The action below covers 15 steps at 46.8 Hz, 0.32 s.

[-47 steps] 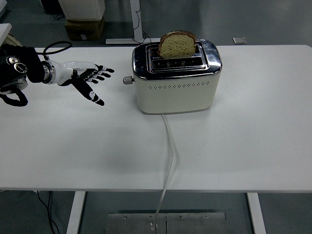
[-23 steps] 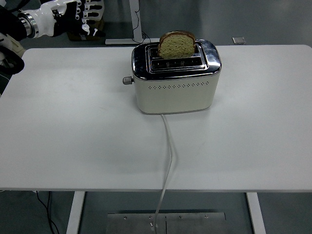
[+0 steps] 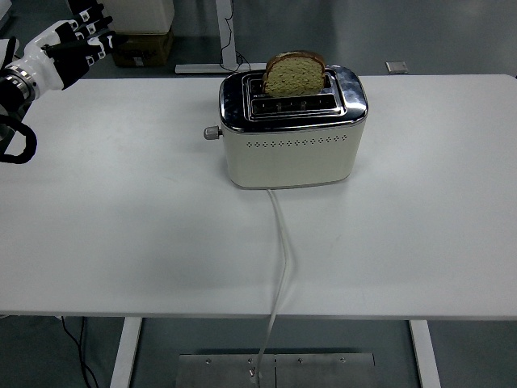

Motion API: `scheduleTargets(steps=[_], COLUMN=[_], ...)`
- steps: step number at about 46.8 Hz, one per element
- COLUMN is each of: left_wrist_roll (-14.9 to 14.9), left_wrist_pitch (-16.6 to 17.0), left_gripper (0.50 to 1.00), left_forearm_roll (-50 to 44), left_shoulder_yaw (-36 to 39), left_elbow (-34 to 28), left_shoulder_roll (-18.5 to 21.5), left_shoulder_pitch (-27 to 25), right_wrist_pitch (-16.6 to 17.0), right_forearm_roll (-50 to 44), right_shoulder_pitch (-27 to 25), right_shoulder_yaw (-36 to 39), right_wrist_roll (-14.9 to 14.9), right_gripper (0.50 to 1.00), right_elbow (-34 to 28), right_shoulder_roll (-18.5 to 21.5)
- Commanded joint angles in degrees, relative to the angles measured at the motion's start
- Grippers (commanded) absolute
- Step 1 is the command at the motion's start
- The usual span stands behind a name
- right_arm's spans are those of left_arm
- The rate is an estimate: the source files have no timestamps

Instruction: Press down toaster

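A cream toaster [image 3: 291, 145] with a chrome top stands at the middle back of the white table [image 3: 145, 234]. A slice of brown bread [image 3: 294, 74] sticks up out of its rear slot. Its small lever knob [image 3: 212, 132] juts from the left end, raised. My left hand [image 3: 77, 44], white with black fingertips, hovers at the far left above the table's back edge, well away from the toaster, fingers extended and holding nothing. The right arm does not show.
The toaster's white cord [image 3: 280, 259] runs from its front over the table's near edge. Cardboard boxes [image 3: 141, 44] and a desk frame stand on the floor behind the table.
My left hand rose from table height beside the toaster to the upper left corner, then sank slightly and drew back left. Toaster, bread and lever have not moved.
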Motion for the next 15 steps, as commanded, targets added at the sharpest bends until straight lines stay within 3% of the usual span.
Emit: scheduleTargets(steps=[1, 15], left_wrist_roll=[-0.09, -3.43], left_wrist_pitch=[-0.1, -0.19], left_gripper=[1.0, 1.0], left_forearm_roll=[-0.06, -1.28], left_shoulder_yaw=[-2.58, -6.45], left_elbow=[1.14, 6.59], left_shoulder_roll=[0.01, -0.51], left_shoulder_pitch=[1.83, 6.49], right_wrist_pitch=[-0.01, -0.01], right_forearm_roll=[-0.01, -0.01], right_shoulder_pitch=[0.0, -0.09], right_shoulder_yaw=[-0.02, 0.07], right_wrist_roll=[0.0, 0.09], right_gripper=[1.0, 1.0], right_elbow=[0.0, 0.0], right_shoulder_roll=[0.0, 0.0])
